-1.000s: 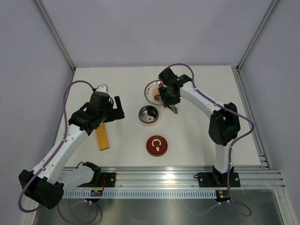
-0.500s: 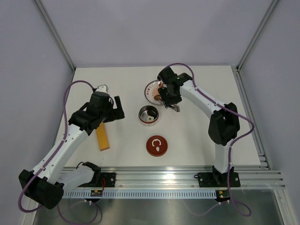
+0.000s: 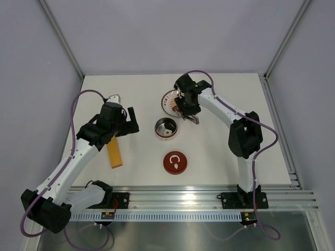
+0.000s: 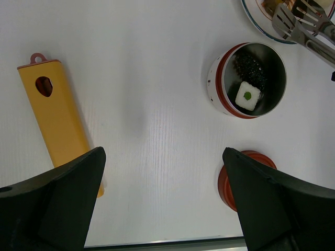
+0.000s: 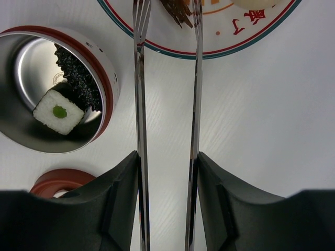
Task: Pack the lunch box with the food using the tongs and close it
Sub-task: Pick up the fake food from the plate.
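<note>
Nearest the arm bases, the lid (image 3: 174,162) lies flat on the surface (image 4: 146,104), well apart from both sets of fingers, so closing is not yet in hand. The left fingers (image 4: 57,204) are spread wide and hold nothing. They hang above bare surface with the yellow bar (image 4: 55,115) to one side below them, and this arm has not shifted over the last second. Further out, the tin (image 5: 107,68) stands open just beside the right fingers (image 5: 118,204). It holds a white cube (image 5: 58,111) with a green dot and a black piece (image 5: 78,78). The right fingers are clamped on the tongs (image 5: 139,104), whose two arms run out between them and remain parted. The change lies here: in the last second the right wrist has moved slightly down and towards the plate (image 5: 235,42). The tong tips now lie over the plate's rim, one either side of a brown piece (image 5: 175,10). Whether the tips touch the plate cannot be told. In my judgement a further pick-up is starting: two pieces are packed, food remains on the plate beyond the tips, and the tongs must close squarely on the brown piece before it is carried back.
</note>
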